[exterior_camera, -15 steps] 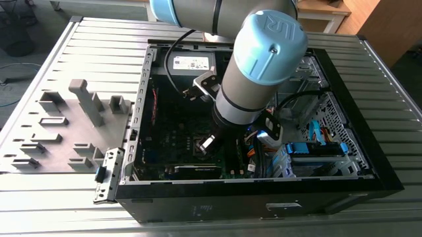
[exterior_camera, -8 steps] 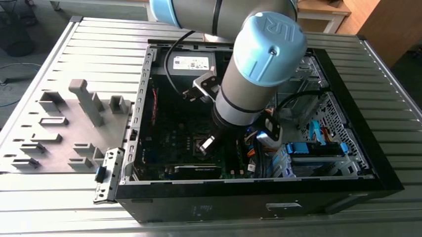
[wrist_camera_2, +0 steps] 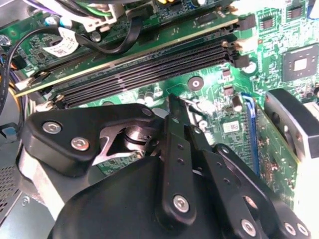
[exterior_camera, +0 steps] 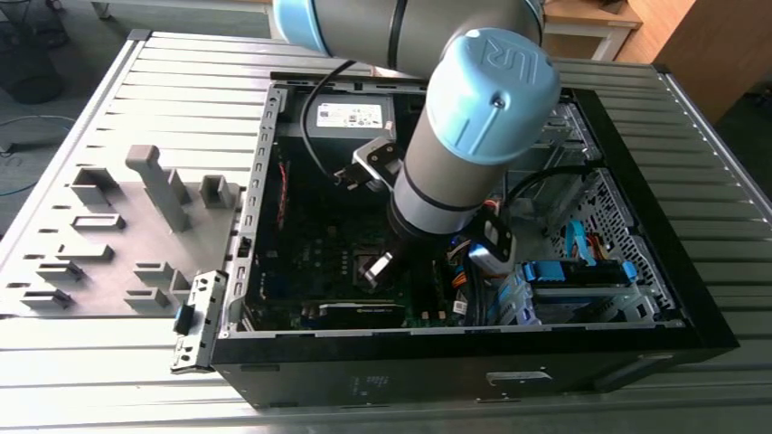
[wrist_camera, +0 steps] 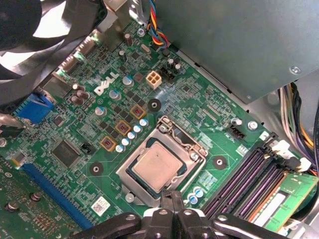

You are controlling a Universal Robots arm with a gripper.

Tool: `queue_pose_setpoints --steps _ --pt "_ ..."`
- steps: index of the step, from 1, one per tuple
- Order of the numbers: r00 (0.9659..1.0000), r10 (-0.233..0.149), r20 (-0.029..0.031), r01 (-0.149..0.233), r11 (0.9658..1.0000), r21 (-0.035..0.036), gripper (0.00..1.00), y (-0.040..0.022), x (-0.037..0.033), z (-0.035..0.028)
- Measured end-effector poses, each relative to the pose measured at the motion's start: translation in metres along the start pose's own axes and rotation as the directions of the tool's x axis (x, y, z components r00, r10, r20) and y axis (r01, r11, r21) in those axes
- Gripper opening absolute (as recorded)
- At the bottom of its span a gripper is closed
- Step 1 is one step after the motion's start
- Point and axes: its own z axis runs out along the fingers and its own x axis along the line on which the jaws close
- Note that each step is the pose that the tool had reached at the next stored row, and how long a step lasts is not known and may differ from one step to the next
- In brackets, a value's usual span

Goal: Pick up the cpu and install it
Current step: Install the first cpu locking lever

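One arm reached down into the open computer case in the exterior view, its blue-capped wrist over the middle of the motherboard. The cpu lay flat in its socket on the green board in the first wrist view, silver-grey top showing, framed by the metal retention bracket. The gripper hung just beside the socket, at about six o'clock from the chip, its black fingers drawn together at the tips and holding nothing; they did not touch the cpu. Black memory slots ran at about four o'clock from the socket, with one green memory stick seated beyond them. A grey power supply stood at about one o'clock from the socket. In the second wrist view the gripper showed its linkages over the board, memory slots beyond. In the exterior view, a grey fixture tray lay at nine o'clock from the case.
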Motion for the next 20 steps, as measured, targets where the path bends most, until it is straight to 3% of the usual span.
queue_pose_setpoints --steps 10,20 --pt "1.0 0.0 0.0 0.0 1.0 0.0 0.11 -0.0024 0.0017 0.0012" --pt "1.0 0.002 -0.0008 -0.002 1.0 -0.0008 0.11 -0.006 -0.0025 0.0008"
